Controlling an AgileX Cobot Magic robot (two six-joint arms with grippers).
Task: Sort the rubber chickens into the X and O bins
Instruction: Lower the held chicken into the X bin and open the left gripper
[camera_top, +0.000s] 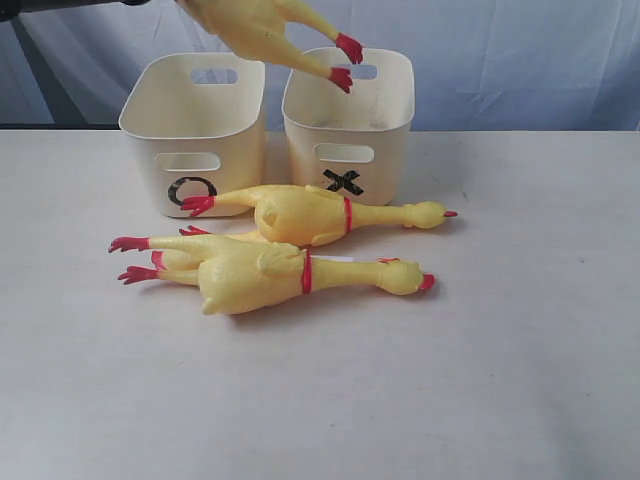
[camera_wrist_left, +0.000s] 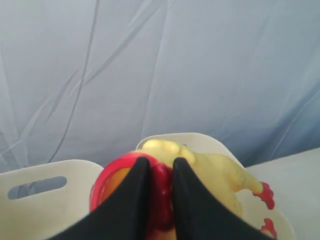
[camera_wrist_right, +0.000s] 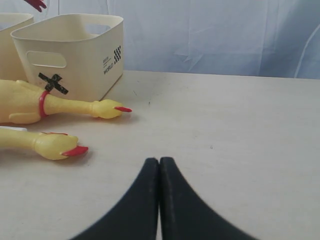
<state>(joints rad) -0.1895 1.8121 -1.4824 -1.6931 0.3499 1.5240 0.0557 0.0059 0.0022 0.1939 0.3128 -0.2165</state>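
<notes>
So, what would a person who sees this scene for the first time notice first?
A yellow rubber chicken hangs in the air above the two cream bins at the back, held by the left gripper, its red feet toward the X bin. In front of that bin and the O bin, more chickens lie side by side on the table.

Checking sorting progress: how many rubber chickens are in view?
3: a held chicken in the left gripper above the X bin; a rear chicken and front chicken lying on the table. A fourth may hide between them.
</notes>
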